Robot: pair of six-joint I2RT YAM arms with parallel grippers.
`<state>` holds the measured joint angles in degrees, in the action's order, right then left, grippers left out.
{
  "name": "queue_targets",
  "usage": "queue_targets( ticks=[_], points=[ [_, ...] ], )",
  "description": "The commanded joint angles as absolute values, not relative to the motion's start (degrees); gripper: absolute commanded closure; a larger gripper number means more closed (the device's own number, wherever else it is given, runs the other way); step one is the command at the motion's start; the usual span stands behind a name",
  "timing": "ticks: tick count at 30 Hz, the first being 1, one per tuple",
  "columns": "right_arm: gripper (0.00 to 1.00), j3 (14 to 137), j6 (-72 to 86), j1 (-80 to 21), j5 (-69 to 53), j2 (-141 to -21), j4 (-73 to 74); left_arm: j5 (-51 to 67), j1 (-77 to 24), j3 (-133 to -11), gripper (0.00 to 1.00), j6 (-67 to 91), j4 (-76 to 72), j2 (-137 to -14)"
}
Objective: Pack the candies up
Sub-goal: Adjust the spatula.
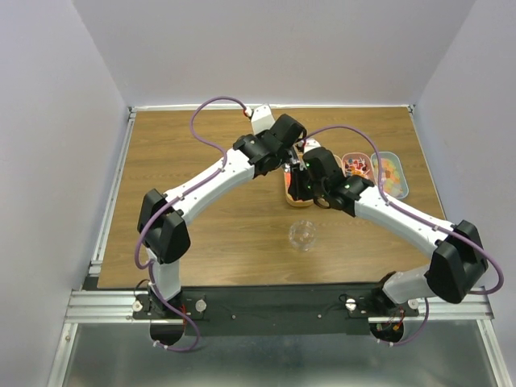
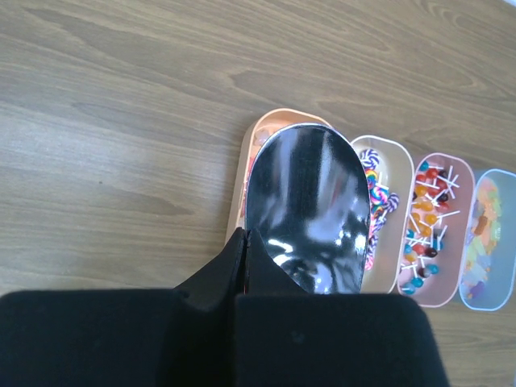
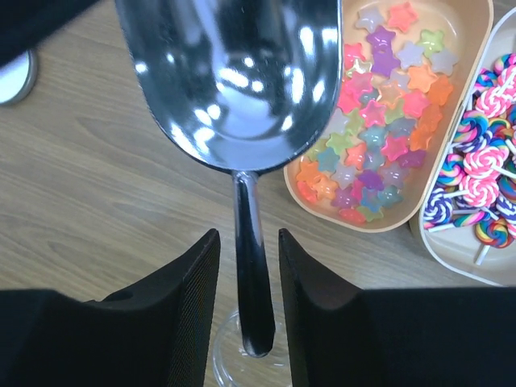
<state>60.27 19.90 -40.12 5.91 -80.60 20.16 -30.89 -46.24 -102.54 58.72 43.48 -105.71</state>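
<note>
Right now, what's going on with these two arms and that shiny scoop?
It looks like a handover. The left end effector grips the empty scoop by its rim, holding it above the tray of star candies. The right end effector has its fingers on either side of the handle, with small gaps showing, so it has not clamped yet.

Scoop (image 3: 234, 81), ahead of right pincer (image 3: 248, 298): showed mirror silver. Pincer fingers (image 3: 185, 306): were matt black. Candies (image 3: 379, 121), ahead-right: ran pink, orange, purple, pale teal. Tray (image 3: 482, 36): was peach. Lollipops (image 3: 484, 169), far right: bore pink-white, purple-white, rainbow spirals. Table (image 3: 81, 210): showed brown wood grain.
</note>
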Motion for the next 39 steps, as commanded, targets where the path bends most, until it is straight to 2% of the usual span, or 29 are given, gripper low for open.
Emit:
queue_targets(
  ticks=[1, 14, 20, 25, 27, 31, 36, 37, 39],
  points=[
    [0.61, 62.58, 19.78, -41.13, 9.14, -81.04, 19.60, -34.89, -46.76, -103.80, 1.00, 60.56, 46.50, -107.31],
    [0.67, 62.05, 20.21, -41.40, 9.23, -80.42, 19.60, -36.12, -47.37, -104.06, 1.00, 60.82, 47.55, -107.93],
    [0.78, 62.14, 20.13, -41.57, 9.14, -80.86, 19.60, -36.12, -47.81, -103.97, 1.00, 60.91, 47.81, -108.10],
    [0.98, 61.88, 20.04, -41.84, 9.05, -81.12, 19.60, -36.04, -47.90, -104.06, 1.00, 60.65, 47.73, -108.02],
    [0.99, 61.53, 19.86, -41.84, 9.23, -80.86, 19.51, -35.95, -47.99, -104.15, 0.99, 60.29, 47.81, -107.93],
    [0.99, 60.82, 19.51, -41.84, 9.67, -79.98, 19.77, -35.60, -47.90, -103.27, 0.90, 59.77, 47.20, -106.62],
    [0.99, 60.29, 19.25, -41.84, 10.55, -79.19, 21.00, -35.51, -47.90, -101.25, 0.85, 58.80, 45.53, -103.54],
    [0.99, 60.21, 19.16, -41.84, 10.63, -79.19, 21.35, -35.68, -47.90, -100.21, 0.70, 58.80, 45.27, -101.97],
    [0.99, 60.12, 18.81, -41.84, 11.07, -79.10, 22.32, -36.21, -47.99, -99.06, 0.60, 58.01, 43.69, -99.94]
  ],
)
